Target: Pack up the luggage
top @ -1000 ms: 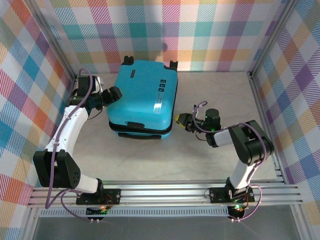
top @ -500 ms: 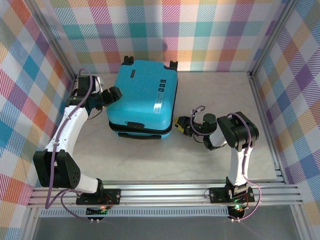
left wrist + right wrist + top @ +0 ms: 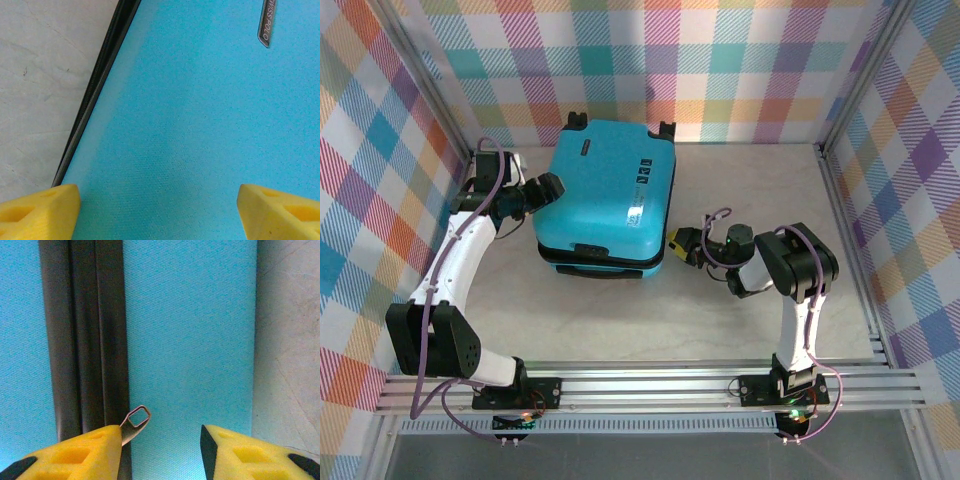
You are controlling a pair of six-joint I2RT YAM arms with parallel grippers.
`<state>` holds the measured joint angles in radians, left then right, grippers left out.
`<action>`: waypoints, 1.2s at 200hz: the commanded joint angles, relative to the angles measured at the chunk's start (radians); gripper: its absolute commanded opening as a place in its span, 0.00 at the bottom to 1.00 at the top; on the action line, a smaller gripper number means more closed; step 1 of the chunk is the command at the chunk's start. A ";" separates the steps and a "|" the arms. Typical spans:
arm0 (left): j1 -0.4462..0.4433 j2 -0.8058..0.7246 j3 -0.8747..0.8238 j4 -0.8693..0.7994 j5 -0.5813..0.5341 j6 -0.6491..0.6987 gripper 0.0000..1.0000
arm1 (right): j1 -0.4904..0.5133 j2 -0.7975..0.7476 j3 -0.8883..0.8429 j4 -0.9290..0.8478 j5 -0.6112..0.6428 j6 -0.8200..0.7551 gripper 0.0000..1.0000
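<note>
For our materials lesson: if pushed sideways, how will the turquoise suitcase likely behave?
The luggage probably stays rigid, since its shell looks hard. Lying flat on the table, it likely slides rather than tips. Its fine texture may aid grip.

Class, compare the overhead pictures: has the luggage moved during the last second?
No. The luggage keeps the same place and the same angle below the lower edge of the back wall.
</note>
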<state>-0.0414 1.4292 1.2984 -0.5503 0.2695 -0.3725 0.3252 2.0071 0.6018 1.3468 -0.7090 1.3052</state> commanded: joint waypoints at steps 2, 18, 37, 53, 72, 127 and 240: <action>-0.005 -0.029 -0.013 -0.017 0.017 0.019 0.82 | -0.006 -0.045 0.016 0.060 -0.017 0.026 0.47; -0.005 -0.030 -0.014 -0.016 0.019 0.019 0.82 | -0.005 -0.048 0.022 0.060 -0.018 0.036 0.47; -0.005 -0.030 -0.016 -0.014 0.020 0.019 0.82 | -0.005 -0.046 0.028 0.060 -0.015 0.049 0.47; -0.005 -0.031 -0.016 -0.014 0.023 0.017 0.82 | -0.003 -0.037 0.034 0.060 -0.016 0.058 0.46; -0.005 -0.033 -0.016 -0.014 0.023 0.018 0.82 | 0.001 -0.025 0.047 0.060 -0.019 0.068 0.46; -0.005 -0.031 -0.016 -0.013 0.023 0.018 0.82 | 0.023 -0.005 0.082 0.060 -0.039 0.088 0.47; -0.005 -0.033 -0.017 -0.011 0.025 0.017 0.82 | 0.034 -0.022 0.058 0.060 -0.052 0.086 0.50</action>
<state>-0.0414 1.4288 1.2980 -0.5476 0.2680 -0.3691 0.3351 2.0186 0.6502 1.3701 -0.7246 1.3808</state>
